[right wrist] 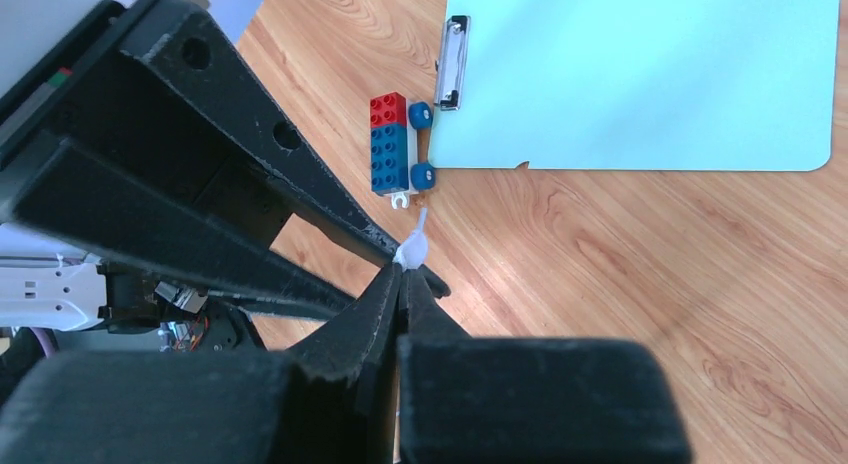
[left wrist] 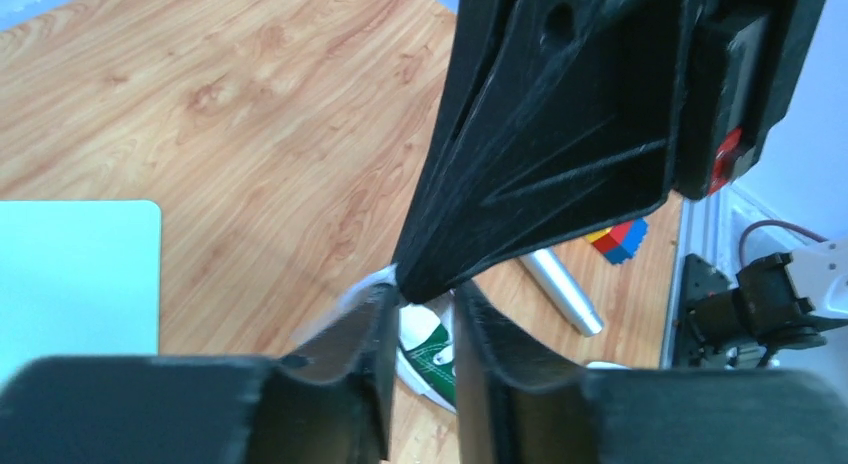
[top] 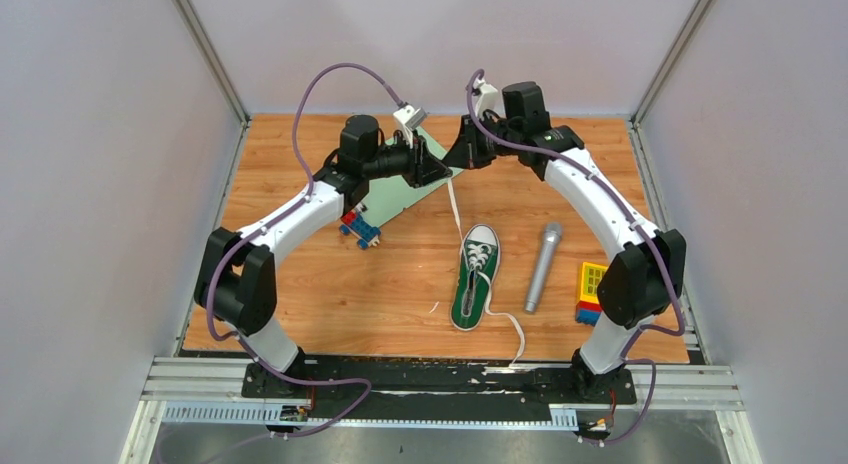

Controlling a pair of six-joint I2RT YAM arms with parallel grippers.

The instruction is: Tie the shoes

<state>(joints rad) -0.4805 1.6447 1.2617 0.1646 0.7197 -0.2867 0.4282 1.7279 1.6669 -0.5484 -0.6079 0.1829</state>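
Observation:
The green sneaker (top: 476, 277) with white toe cap lies mid-table, toe pointing away; part of it shows in the left wrist view (left wrist: 435, 349). One white lace (top: 455, 209) rises from it to the two grippers, which meet above the far middle. Another lace end (top: 515, 334) trails off to the near right. My right gripper (top: 457, 156) is shut on the raised lace, and a white bit (right wrist: 411, 250) sticks out at its tips (right wrist: 403, 274). My left gripper (top: 438, 171) is open (left wrist: 425, 294); its fingers straddle the tip of the right fingers (left wrist: 540, 154), and the lace (left wrist: 362, 287) lies beside one finger.
A light green clipboard (top: 400, 189) lies far left of centre under the left gripper. A red and blue brick car (top: 360, 229) sits by its near edge. A grey microphone (top: 543, 267) lies right of the shoe. A yellow, red and blue brick stack (top: 590, 292) sits near the right arm.

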